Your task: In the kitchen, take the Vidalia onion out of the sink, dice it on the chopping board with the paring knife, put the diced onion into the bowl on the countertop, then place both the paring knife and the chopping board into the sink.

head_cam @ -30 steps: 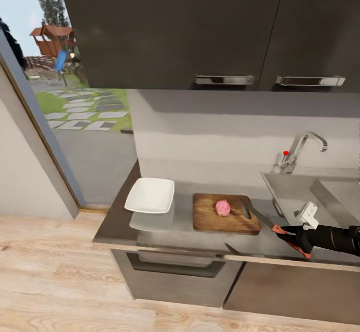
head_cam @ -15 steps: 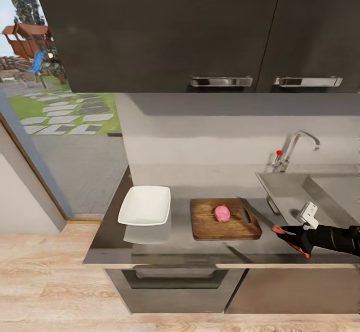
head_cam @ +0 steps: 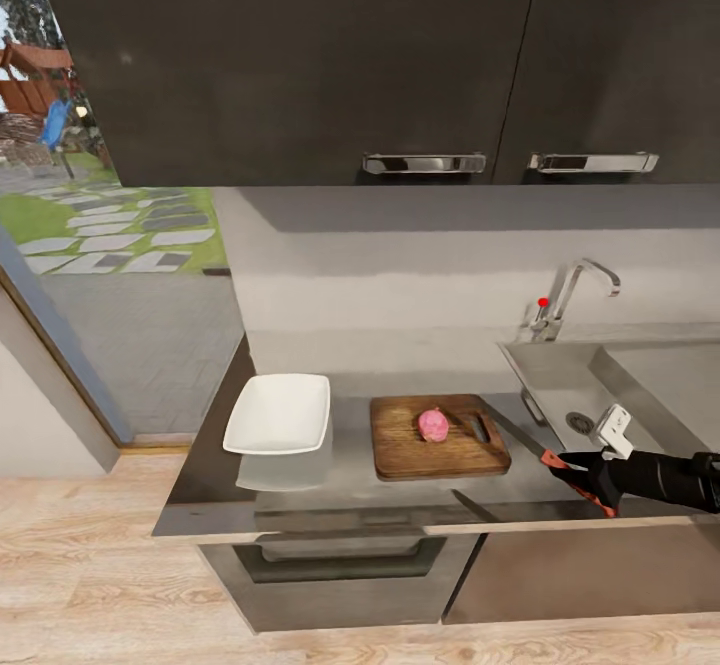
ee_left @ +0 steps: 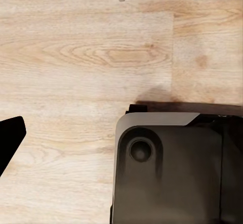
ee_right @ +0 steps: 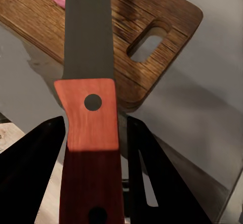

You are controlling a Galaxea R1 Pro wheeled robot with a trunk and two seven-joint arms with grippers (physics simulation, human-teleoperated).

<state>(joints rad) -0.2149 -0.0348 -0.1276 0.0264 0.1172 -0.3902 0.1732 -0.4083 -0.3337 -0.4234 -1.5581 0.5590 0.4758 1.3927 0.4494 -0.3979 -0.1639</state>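
One whole Vidalia onion (head_cam: 433, 424) was seen resting on the chopping board (head_cam: 405, 450), which lay flat on the dark tabletop (head_cam: 350, 485) between the white bowl (head_cam: 277, 413) and the sink (head_cam: 560, 380). The paring knife (head_cam: 520, 438) was held by its red handle in the right claw (head_cam: 585, 477), whose fingers were closed against it; the dark blade was pointed over the board's slot-handle end towards the onion, its tip well short of the bulb. The left claw (ee_left: 9, 140) was glimpsed as one dark finger above the wooden floor (ee_left: 86, 57); how far it was parted could not be told.
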